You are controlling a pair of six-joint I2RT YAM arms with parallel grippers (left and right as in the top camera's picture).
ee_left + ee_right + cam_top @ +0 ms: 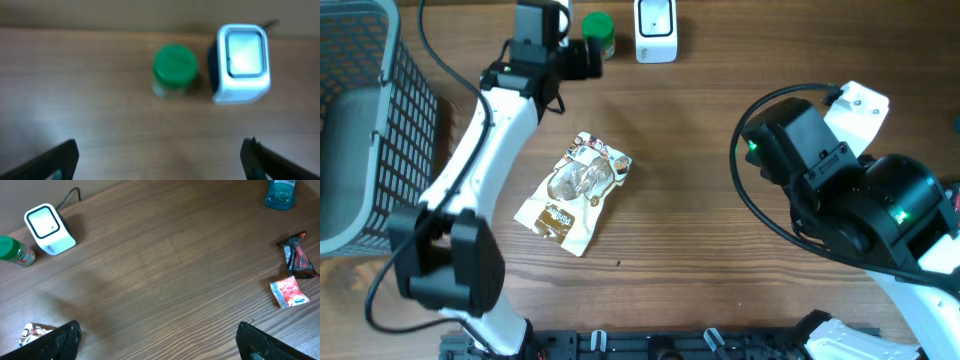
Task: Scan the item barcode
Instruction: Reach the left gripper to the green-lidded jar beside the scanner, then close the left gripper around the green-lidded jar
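Jaws spread wide on both arms, nothing held. Left gripper [160,167] sits near the far edge of the table [700,200], pointed at green-capped bottle [173,70], not touching it. White scanner [242,62] stands just beside the bottle, on its right in the wrist view. Right gripper [157,347] hangs over bare wood. Snack pouch [575,190] lies flat mid-table, well apart from both.

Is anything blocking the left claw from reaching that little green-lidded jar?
Nothing visible. Only bare table lies between the open left gripper and the jar; the white scanner stands close beside it, not in front.
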